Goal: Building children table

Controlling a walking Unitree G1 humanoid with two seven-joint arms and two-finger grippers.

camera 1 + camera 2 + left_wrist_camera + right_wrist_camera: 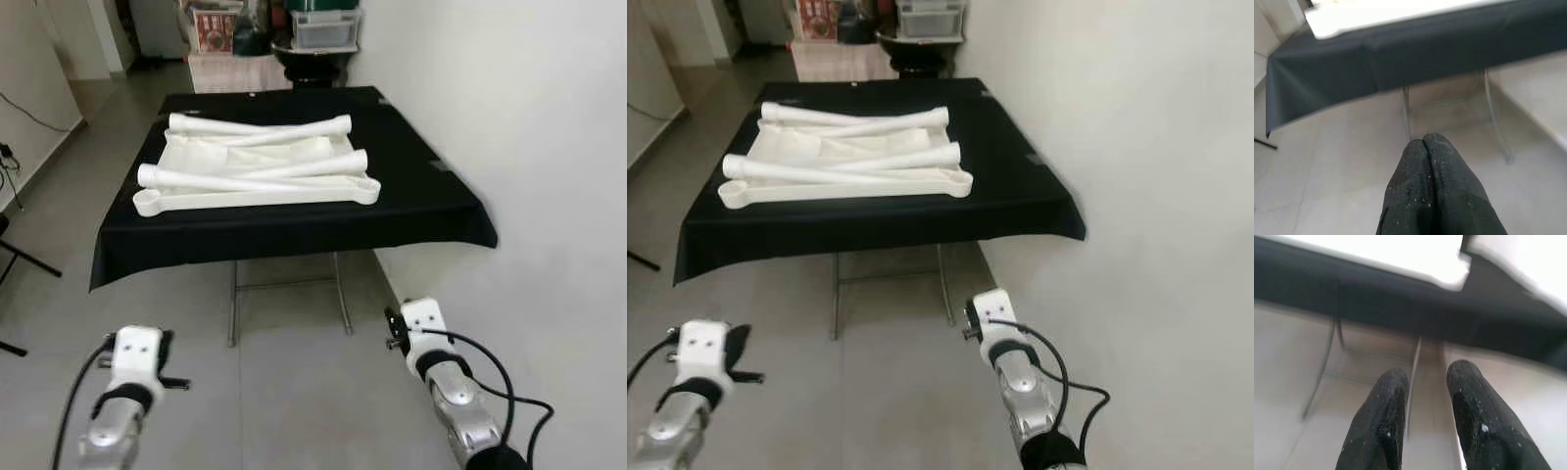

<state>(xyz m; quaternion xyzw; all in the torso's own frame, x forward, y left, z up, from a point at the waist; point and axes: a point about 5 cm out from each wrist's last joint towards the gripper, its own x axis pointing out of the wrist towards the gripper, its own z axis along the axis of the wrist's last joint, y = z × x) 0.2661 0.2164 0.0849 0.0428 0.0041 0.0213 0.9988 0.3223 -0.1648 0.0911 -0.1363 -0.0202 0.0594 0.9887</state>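
**Children table parts lie unassembled while the robot stands short of them**

The children table parts lie in a loose heap on a black-draped table: a flat white top panel with four long white legs laid across it at crossing angles. The legs are smooth, matte tubes that flare at the ends, and the nearest piece ends in rounded lugs at the front edge of the panel. The plastic looks hard and slick.

Both arms are low, well short of the table and over the pale tiled floor. The left gripper has its fingers pressed together on nothing; the right gripper holds its fingers narrowly apart, also empty.

The risks lie mostly in the approach and the first grasp. The black cloth hangs loose over the front edge, so an arm raised too near could catch the hem and drag the whole heap forward. Round, smooth legs stacked on one another would probably roll if one is nudged, and one may slide off the panel or off the table. A pinch off-centre on a long tube could let it swing and knock its neighbours. The white wall stands close on the right, leaving the right arm little room there.
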